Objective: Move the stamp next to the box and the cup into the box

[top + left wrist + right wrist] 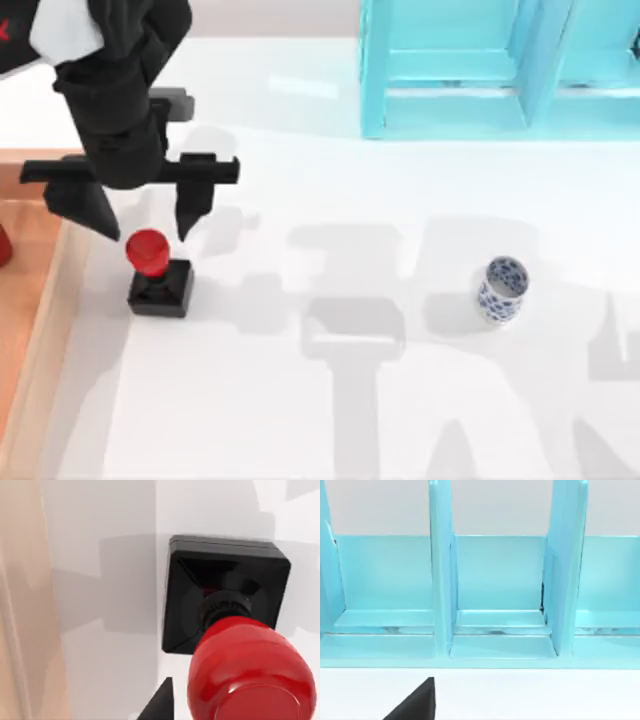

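Note:
The stamp (160, 280), a black cube with a round red knob, stands on the white table just right of the box (30, 300), a light wooden tray at the left edge. My left gripper (143, 222) hangs open just above and behind the knob, one finger on each side, not touching it. The left wrist view looks down on the stamp (235, 630), with the box wall (25, 605) beside it. The cup (501, 290), white with a blue pattern, stands upright on the table at the right, far from the box. My right gripper (415, 702) is parked facing the shelf.
A turquoise shelf structure (480, 70) stands at the back right, and its compartments (500, 595) show in the right wrist view. A small red thing (3, 245) sits at the left edge over the box. Open white table lies between stamp and cup.

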